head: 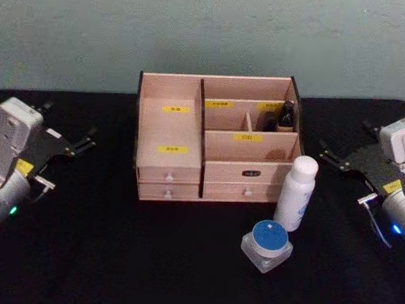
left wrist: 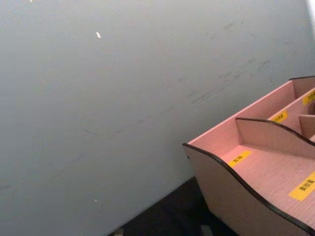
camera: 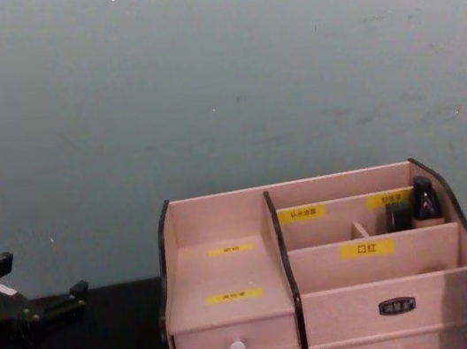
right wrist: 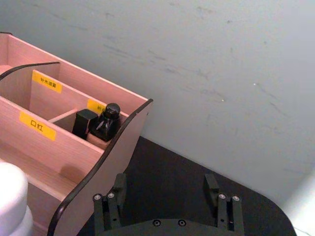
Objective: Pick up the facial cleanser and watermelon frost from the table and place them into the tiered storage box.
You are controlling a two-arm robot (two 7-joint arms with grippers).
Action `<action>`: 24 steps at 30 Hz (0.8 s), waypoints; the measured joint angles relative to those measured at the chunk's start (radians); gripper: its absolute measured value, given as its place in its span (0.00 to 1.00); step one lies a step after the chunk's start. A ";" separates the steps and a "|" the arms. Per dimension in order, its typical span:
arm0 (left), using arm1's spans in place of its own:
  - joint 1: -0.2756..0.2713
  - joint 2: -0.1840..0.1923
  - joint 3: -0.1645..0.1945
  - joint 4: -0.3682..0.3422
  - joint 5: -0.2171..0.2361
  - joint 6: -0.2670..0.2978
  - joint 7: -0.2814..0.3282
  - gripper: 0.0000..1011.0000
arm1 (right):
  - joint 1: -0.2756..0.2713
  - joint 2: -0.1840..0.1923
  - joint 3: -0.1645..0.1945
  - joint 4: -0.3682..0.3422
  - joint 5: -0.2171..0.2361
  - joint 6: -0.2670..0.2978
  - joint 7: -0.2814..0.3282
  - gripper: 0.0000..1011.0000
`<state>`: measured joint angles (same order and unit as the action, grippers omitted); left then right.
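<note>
Nearest, in the lower right of the head view, a jar point(head: 267, 245) with a blue lid sits squat on the black table point(head: 112, 257). Just behind it, a little to the right, stands a white bottle point(head: 297, 193), upright with its long axis vertical. It is close against the right front corner of the box point(head: 169, 132); I cannot tell whether they touch. Which of the two is the cleanser and which the frost I cannot tell.

Both lie on the right half of the table, so the right claw point(head: 327, 155) is much the nearer. It hangs at the right edge, with the bottle inward to its left and the jar lower left. Its wrist view shows the right claw point(right wrist: 165, 196) with fingers spread apart and nothing between them, the bottle's cap point(right wrist: 12, 196) at the lower left and the box wall point(right wrist: 74, 147) beside it. The left claw point(head: 89, 138) hangs at the left edge, well apart from both items, with the box between. In the chest view the left claw point(camera: 40, 277) is likewise spread and empty.

The box has open stepped bays. Two small dark bottles point(head: 286, 115) fill the rear right one; the wide left bay and the front right bay look free.

The table is flat and bare around the items, giving the right claw room from the side. Behind all stands a plain grey-green wall point(head: 197, 26).
</note>
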<state>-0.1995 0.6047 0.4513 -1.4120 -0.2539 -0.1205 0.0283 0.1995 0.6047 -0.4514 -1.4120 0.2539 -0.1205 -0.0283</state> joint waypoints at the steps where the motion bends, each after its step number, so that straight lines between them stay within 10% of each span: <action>1: 0.000 0.000 0.000 0.000 0.000 0.000 0.000 0.99 | 0.000 0.000 0.000 0.000 0.000 0.000 0.000 0.99; 24: 0.000 0.000 0.000 0.000 0.000 0.000 0.000 0.99 | 0.000 0.000 0.000 0.000 0.000 0.000 0.000 0.99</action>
<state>-0.1995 0.6047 0.4514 -1.4120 -0.2539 -0.1205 0.0283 0.1995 0.6047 -0.4514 -1.4120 0.2539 -0.1205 -0.0283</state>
